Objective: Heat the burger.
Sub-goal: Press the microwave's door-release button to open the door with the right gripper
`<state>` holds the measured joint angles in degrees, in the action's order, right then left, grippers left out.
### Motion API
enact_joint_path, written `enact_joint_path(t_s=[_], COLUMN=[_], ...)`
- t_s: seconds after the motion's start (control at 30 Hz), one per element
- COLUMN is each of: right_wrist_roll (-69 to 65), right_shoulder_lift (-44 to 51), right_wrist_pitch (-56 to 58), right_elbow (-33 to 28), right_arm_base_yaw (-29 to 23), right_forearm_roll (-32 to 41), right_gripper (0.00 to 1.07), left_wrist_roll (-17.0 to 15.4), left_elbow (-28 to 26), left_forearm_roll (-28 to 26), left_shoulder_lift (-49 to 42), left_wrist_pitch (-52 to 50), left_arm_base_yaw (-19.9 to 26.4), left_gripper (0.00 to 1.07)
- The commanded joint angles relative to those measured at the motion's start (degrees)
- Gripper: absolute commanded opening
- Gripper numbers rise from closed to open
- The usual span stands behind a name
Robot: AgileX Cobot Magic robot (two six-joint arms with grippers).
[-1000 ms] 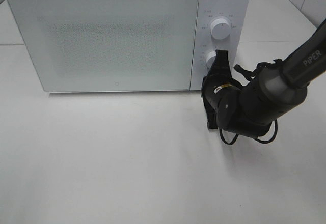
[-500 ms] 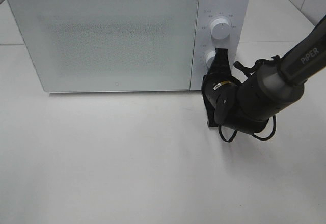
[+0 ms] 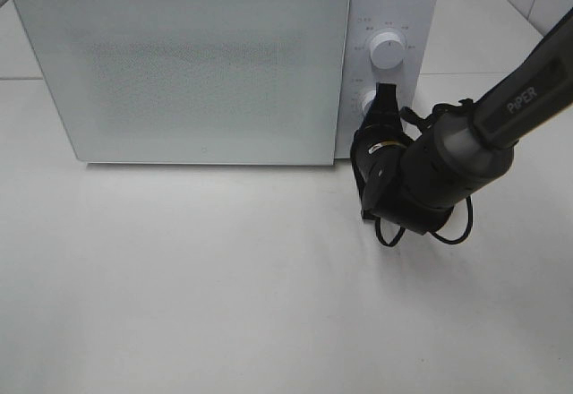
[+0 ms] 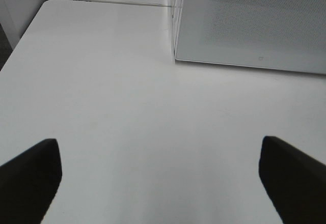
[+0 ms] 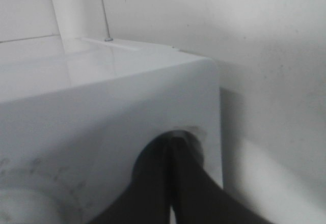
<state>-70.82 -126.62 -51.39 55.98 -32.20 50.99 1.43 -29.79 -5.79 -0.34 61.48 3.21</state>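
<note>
microwave door now ajar; shut fingers at knob

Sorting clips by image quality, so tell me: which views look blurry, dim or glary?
Exterior high: sharp, evenly lit, soft shadows on the table. Left wrist: the fingers are dark blurs, the microwave clear. Right wrist: dim, soft focus throughout.

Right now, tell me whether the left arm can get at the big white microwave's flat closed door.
Probably yes: the open left gripper faces the door across bare white table, with nothing showing between them.
</note>
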Motion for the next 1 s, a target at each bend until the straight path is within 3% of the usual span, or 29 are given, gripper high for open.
enact_joint_path(t_s=[0.03,0.67,1.0], right_wrist_roll=[1.1,2.9,1.5], right_shoulder_lift=[-1.0,-1.2,1.4], right_wrist_pitch=[-16.1,-16.0,-9.9], right_elbow=[6.6,8.4,4.6], right_arm_base_yaw=[2.1,2.1,1.9], right_forearm_roll=[-4.0,-5.0,-5.5], right_gripper=[0.00,0.00,0.00], left_wrist_roll=[-0.1,-0.1,-0.1], left_elbow=[0.1,0.1,0.1], left_forearm_roll=[0.0,0.0,0.0], left_shoulder_lift=[-1.0,-1.0,-1.0], left_wrist_pitch=[0.0,0.0,0.0], left_arm_base_yaw=[0.2,0.2,0.2], left_gripper=[0.98,0.98,0.98])
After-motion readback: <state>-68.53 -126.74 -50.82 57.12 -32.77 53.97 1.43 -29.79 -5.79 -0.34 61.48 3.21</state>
